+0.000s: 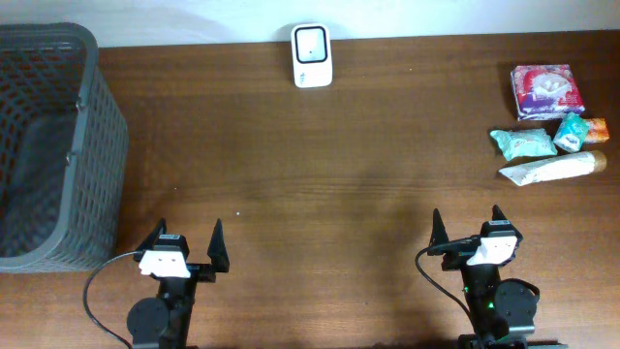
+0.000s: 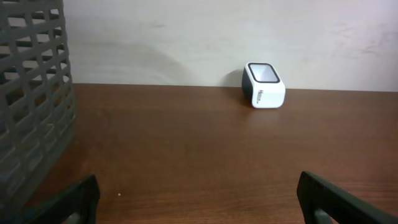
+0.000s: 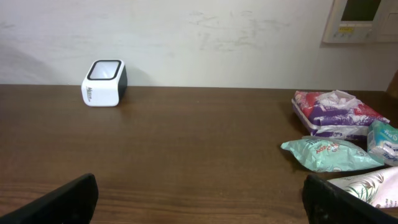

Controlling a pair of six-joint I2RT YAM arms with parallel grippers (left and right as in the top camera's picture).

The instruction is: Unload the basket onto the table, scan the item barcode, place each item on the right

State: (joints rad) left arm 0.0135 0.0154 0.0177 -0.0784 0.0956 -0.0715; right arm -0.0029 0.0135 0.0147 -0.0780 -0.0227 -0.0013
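Note:
A white barcode scanner (image 1: 311, 55) with a dark window stands at the table's far edge, also seen as the scanner (image 2: 264, 85) and the scanner (image 3: 104, 83). Several packaged items lie at the far right: a purple-red pack (image 1: 547, 90), a teal pouch (image 1: 522, 143), a small teal-orange packet (image 1: 580, 130) and a cream tube (image 1: 552, 169). The left gripper (image 1: 188, 242) is open near the front edge, nothing between its fingers. The right gripper (image 1: 467, 227) is open too, empty, well short of the items.
A dark grey mesh basket (image 1: 82, 107) fills the left side of the table, close to the left gripper. The wall runs behind the scanner. A wall panel (image 3: 362, 20) shows at upper right in the right wrist view.

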